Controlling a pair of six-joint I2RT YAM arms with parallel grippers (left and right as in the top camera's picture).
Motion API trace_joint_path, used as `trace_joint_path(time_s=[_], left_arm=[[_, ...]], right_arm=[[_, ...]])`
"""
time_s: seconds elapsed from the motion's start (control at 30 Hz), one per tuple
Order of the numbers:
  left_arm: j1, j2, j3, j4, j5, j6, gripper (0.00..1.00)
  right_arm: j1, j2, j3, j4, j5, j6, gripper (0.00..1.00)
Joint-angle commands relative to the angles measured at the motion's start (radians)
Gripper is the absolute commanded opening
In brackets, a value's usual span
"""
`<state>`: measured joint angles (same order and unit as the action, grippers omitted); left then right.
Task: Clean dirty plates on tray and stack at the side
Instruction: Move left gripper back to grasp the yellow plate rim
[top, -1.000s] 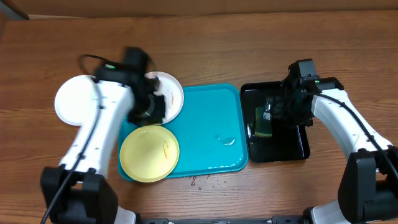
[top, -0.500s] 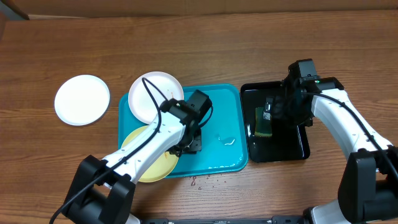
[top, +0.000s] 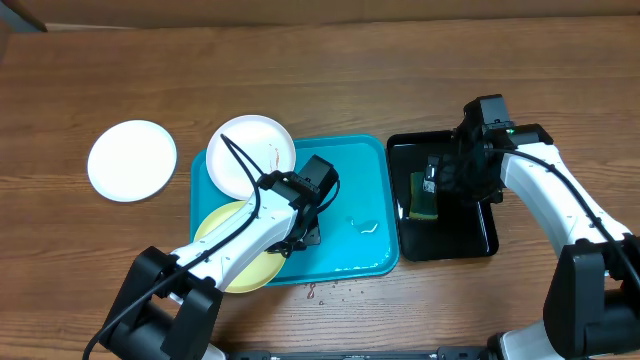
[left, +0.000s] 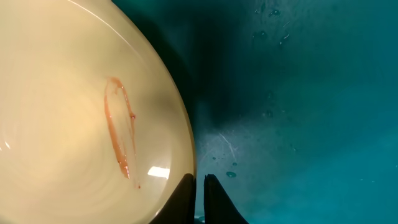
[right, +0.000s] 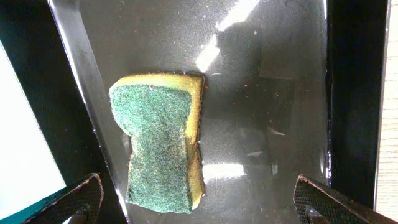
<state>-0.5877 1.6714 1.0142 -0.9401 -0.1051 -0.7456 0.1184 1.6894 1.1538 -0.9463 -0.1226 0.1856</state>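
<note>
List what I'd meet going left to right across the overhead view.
Clean white plate → smeared white plate → wet patch on the turquoise tray → green sponge in the black tray. The yellow plate sits in the same span as the smeared one, so it is left out.

Robot lab: wood-grain table (top: 380, 70) (two arms (top: 560, 195) mounted)
</note>
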Motion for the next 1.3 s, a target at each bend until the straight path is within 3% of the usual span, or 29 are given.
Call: trace_joint_path(time_s=[0.0, 0.1, 0.6, 0.7, 0.8, 1.0, 1.27], left_arm=[[-0.002, 0.0, -0.012, 0.006, 0.008, -0.018, 0.11], [-0.002, 0.0, -0.012, 0.006, -0.008, -0.019, 0.16], [-0.002, 0.01, -0.039, 0.036, -0.018, -0.021, 0.12], [-0.001, 0.01, -0.038, 0.041, -0.026, -0.021, 0.15], [-0.001, 0.01, -0.038, 0.044, -0.027, -0.021, 0.08], [-0.025, 0.01, -0.039, 0.082, 0.053, -0.023, 0.05], [-0.084, 0.01, -0.039, 0.203, 0.101, -0.048, 0.12]], right_arm=[[-0.004, -0.014, 0.019, 0.002, 0.01, 0.001, 1.0], [-0.004, -0.014, 0.019, 0.002, 0.01, 0.001, 1.0], [-0.004, -0.014, 0.019, 0.002, 0.01, 0.001, 1.0], [-0.004, -0.014, 0.019, 0.002, 0.01, 0.001, 1.0], [-0.004, -0.014, 0.019, 0.002, 0.01, 0.001, 1.0], [-0.004, -0.014, 0.019, 0.002, 0.01, 0.001, 1.0], [-0.004, -0.014, 0.019, 0.003, 0.01, 0.001, 1.0]])
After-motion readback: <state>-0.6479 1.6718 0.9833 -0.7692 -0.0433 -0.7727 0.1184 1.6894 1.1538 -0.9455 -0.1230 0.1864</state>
